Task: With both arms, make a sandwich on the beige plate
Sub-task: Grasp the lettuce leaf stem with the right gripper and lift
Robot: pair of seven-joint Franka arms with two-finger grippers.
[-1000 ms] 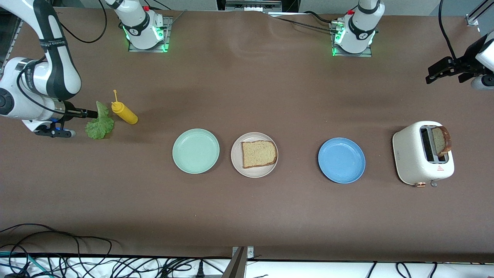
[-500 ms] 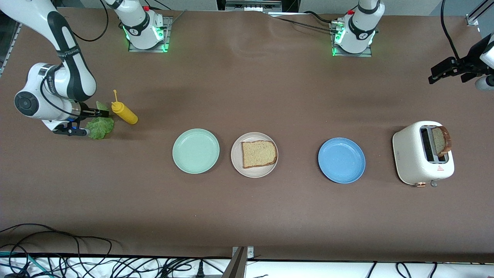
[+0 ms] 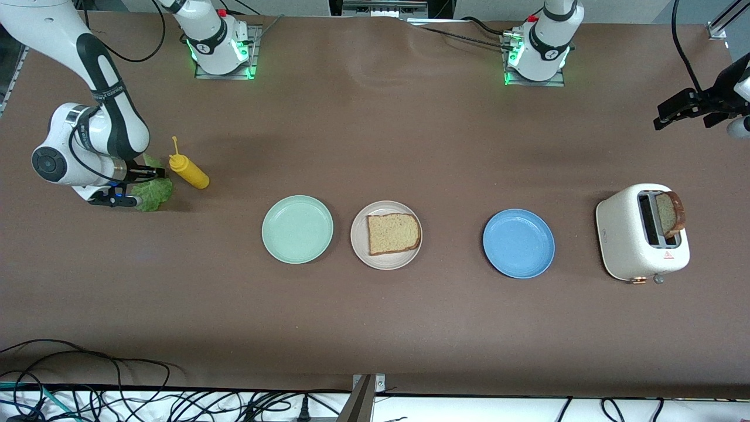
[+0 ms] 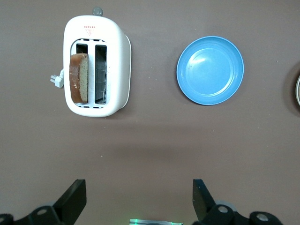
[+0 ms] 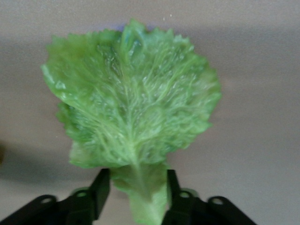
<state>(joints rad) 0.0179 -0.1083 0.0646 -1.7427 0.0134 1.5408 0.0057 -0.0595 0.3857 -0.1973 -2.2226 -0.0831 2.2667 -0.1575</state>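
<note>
Bread (image 3: 394, 233), one slice, lies on the beige plate (image 3: 363, 251), which sits between the mint plate (image 3: 297, 229) and the blue plate (image 3: 518, 243). A second slice (image 3: 670, 213) stands upright in one slot of the toaster (image 3: 622, 240) at the left arm's end of the table. Lettuce (image 3: 153, 189) lies on the table at the right arm's end, just beside the yellow bottle (image 3: 188, 169). The right gripper (image 5: 136, 190) is down at the leaf, its fingers (image 5: 100, 192) on either side of the stem end and closing but not yet pressing it; whether the leaf is lifted off the table I cannot tell. The left gripper (image 4: 139, 201) waits high over the table edge near the toaster, fingers spread wide and holding nothing.
</note>
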